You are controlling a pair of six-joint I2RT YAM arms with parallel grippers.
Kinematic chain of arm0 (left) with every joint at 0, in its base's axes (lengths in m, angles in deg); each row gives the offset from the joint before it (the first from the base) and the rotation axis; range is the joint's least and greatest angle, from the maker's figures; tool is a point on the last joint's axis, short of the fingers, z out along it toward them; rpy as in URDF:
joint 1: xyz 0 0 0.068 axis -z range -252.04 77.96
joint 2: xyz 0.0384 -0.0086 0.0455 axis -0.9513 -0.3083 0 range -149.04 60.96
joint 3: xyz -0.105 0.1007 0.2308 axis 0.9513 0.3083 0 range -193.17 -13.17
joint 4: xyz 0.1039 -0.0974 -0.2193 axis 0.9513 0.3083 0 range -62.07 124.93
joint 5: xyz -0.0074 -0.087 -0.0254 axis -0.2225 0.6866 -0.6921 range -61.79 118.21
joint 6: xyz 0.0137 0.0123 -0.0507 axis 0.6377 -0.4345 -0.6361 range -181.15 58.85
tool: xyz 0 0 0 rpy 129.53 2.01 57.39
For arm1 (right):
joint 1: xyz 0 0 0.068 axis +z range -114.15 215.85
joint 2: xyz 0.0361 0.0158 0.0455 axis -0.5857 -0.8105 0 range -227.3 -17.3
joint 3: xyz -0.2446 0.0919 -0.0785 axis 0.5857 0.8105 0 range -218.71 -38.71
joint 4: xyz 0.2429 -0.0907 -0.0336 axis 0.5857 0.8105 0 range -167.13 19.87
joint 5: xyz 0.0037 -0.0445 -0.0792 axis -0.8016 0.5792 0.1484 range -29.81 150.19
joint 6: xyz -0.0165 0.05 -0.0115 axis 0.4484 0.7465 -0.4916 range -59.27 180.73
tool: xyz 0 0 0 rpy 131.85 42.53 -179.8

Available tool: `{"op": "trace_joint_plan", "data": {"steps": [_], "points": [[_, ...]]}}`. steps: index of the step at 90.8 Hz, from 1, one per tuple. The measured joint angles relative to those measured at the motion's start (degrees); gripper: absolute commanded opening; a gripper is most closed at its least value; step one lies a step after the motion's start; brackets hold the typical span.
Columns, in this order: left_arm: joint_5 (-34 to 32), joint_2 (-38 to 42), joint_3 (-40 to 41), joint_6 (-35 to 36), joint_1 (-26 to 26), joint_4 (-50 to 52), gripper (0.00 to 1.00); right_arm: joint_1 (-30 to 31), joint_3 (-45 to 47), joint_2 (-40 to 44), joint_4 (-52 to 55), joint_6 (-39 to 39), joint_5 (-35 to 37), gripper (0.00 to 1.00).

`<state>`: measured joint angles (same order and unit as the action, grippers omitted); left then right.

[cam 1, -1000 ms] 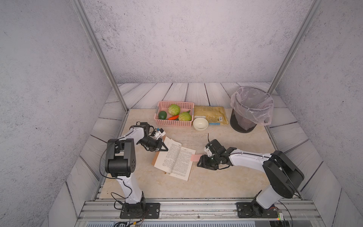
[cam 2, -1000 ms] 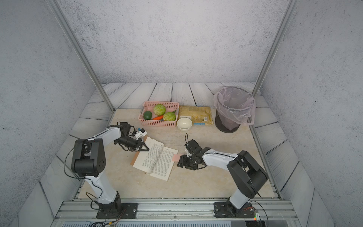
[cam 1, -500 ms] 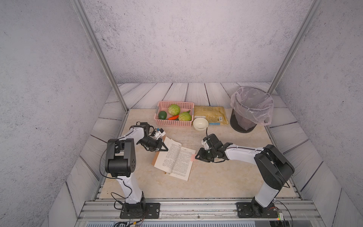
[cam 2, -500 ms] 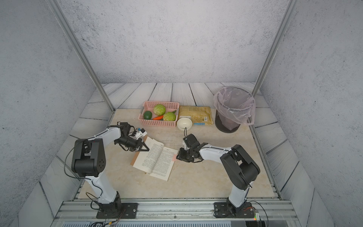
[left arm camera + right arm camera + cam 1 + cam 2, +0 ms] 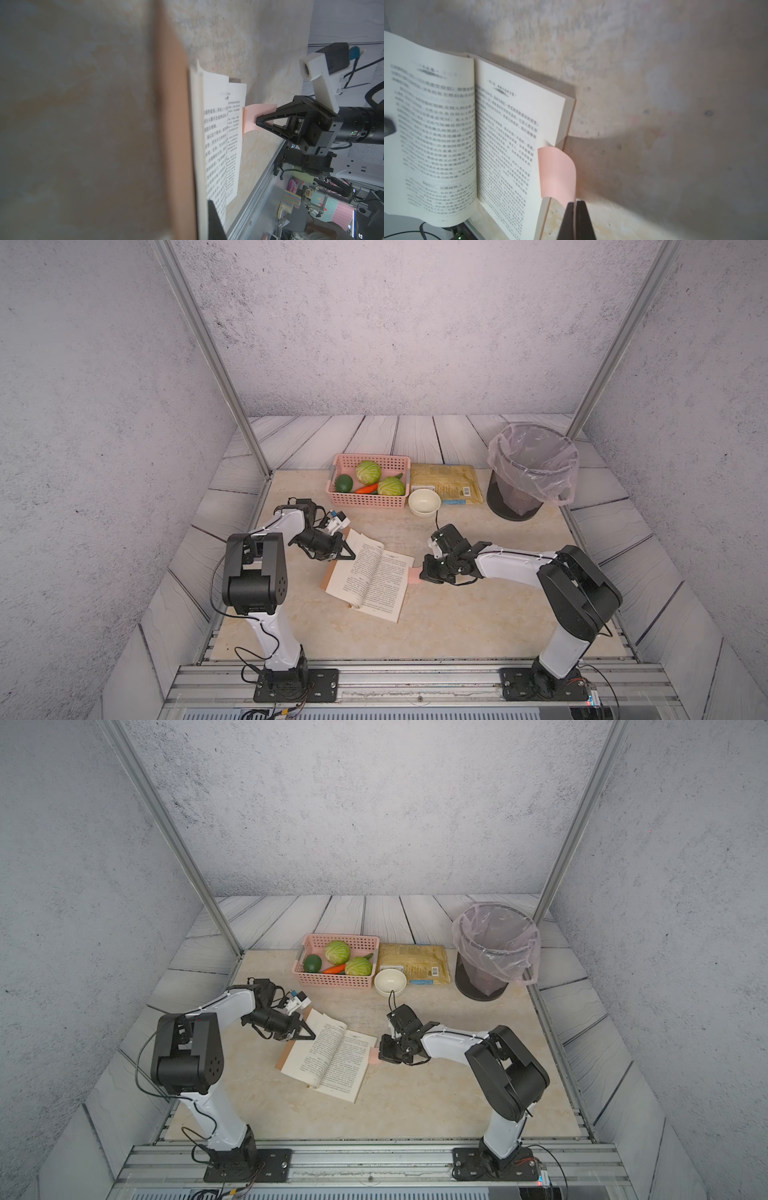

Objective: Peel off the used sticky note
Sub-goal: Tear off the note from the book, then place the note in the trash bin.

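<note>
An open book [image 5: 370, 574] [image 5: 328, 1058] lies on the table. A pink sticky note [image 5: 414, 575] [image 5: 373, 1055] [image 5: 556, 172] [image 5: 254, 116] sticks out from the outer edge of its right page. My right gripper [image 5: 422, 572] [image 5: 380, 1052] [image 5: 575, 202] [image 5: 258, 122] is shut on the note's free, curled edge. My left gripper [image 5: 351, 558] [image 5: 311, 1038] is shut on the book's left edge. In the left wrist view one dark finger [image 5: 216, 224] lies over the page; the other is hidden by the brown cover [image 5: 174, 145].
At the back stand a pink basket [image 5: 368, 499] of vegetables, a white bowl [image 5: 424, 502], a yellow packet [image 5: 446, 485] and a lined bin [image 5: 528, 472]. Metal rails run along the table's front.
My right gripper moved back a little by the book's right edge and closed on the pink note. The left arm and the book have stayed put.
</note>
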<state>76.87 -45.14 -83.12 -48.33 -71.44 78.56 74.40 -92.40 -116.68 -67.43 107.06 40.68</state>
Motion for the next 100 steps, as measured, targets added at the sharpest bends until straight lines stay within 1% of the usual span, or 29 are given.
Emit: {"op": "trace_joint_plan", "data": {"steps": [11,24,42,48,58,71,81,91,100], "points": [[0.0,0.0,0.0,0.0,-0.2,0.0,0.0,-0.9,0.7,0.9,0.4,-0.6,0.0,0.0],[0.2,0.0,0.0,0.0,-0.2,0.0,0.0,-1.8,1.4,4.2,1.2,-2.3,-0.8,0.0],[0.5,0.0,0.0,0.0,-0.2,0.1,0.0,-2.4,1.3,15.7,6.2,-6.4,-1.5,0.0],[0.6,0.0,0.0,0.0,-0.2,0.1,0.0,-4.1,0.8,20.2,8.8,-7.5,-2.1,0.0],[0.6,0.0,0.0,0.0,-0.2,0.1,0.0,-10.5,-1.8,25.9,14.2,-9.2,-3.5,0.0],[0.6,0.0,0.0,0.0,-0.2,0.1,0.0,-21.2,-9.8,29.5,22.7,-11.8,-3.3,0.0],[0.6,0.0,0.0,0.0,-0.2,0.1,0.0,-29.0,-18.8,30.0,28.4,-13.9,-2.8,0.0],[0.6,0.0,0.0,0.0,-0.2,0.1,0.0,-36.2,-27.1,29.8,31.4,-15.4,-2.5,0.0],[0.6,0.0,0.0,0.0,-0.2,0.1,0.0,-41.5,-33.8,27.3,33.6,-15.7,-2.4,0.0]]}}
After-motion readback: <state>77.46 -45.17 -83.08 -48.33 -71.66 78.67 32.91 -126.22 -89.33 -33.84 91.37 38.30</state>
